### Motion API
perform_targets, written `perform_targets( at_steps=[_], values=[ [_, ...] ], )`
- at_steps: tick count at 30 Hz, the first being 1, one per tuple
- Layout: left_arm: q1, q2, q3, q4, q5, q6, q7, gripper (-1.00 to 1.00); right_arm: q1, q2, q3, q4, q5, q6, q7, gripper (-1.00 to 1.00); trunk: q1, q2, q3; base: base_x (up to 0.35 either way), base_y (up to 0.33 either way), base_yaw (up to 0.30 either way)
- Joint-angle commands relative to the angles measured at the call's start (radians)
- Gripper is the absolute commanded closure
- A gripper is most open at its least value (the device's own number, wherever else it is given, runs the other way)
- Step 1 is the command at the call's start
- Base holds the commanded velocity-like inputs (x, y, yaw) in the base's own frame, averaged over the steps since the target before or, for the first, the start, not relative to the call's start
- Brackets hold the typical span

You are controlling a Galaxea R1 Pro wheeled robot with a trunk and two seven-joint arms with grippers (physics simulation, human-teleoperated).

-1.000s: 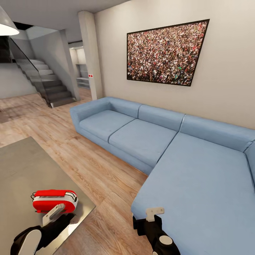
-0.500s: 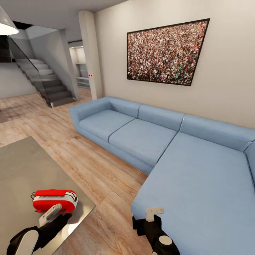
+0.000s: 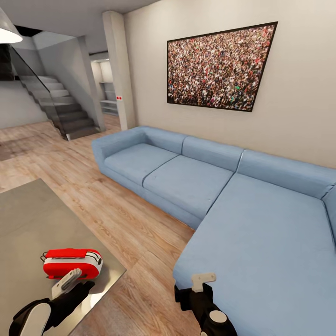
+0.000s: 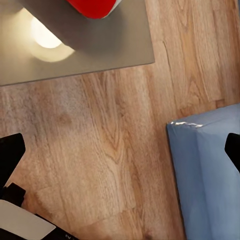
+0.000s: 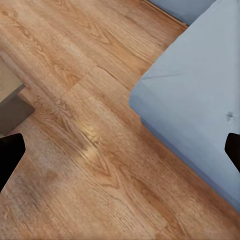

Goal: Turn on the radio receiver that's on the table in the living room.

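Head view — left gripper dips slightly, short of radio receiver.
Fingers apart; right fingers likewise — switch unpressed.

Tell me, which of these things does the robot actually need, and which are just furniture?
Needed:
radio
table
left gripper, right beside the radio

Just there:
sofa
crowd photograph
stairs
floor
right gripper, idle

Glossy red radio receiver with a white panel lies lengthwise near the corner of the grey desk; its wire handle is barely discernible.
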Motion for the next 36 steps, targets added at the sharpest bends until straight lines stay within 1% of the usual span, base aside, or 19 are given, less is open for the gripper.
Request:
perform_targets(
  at_steps=[1,9,23,36],
  values=[
    [0.0,0.0,0.0,0.0,0.0,0.0,0.0,-1.0,0.0,0.0,0.0,0.0,0.0,0.0,0.0,-1.0,0.0,0.0,0.0,0.0,0.0,0.0],
    [0.0,0.001,0.0,0.0,-0.003,0.0,0.0,-1.0,0.0,0.0,0.0,0.0,0.0,0.0,0.001,-1.0,0.0,0.0,0.0,0.017,0.0,0.0],
    [0.0,0.001,-0.002,0.0,-0.006,0.003,0.005,-1.0,0.0,0.0,0.001,0.0,0.0,0.002,0.001,-1.0,0.0,0.0,0.0,0.3,0.0,0.0],
    [0.0,0.002,-0.003,0.0,-0.005,0.001,0.004,-1.0,0.0,0.0,0.0,0.0,0.0,0.002,0.002,-1.0,0.0,0.0,0.0,0.024,0.0,0.0]
  ],
)
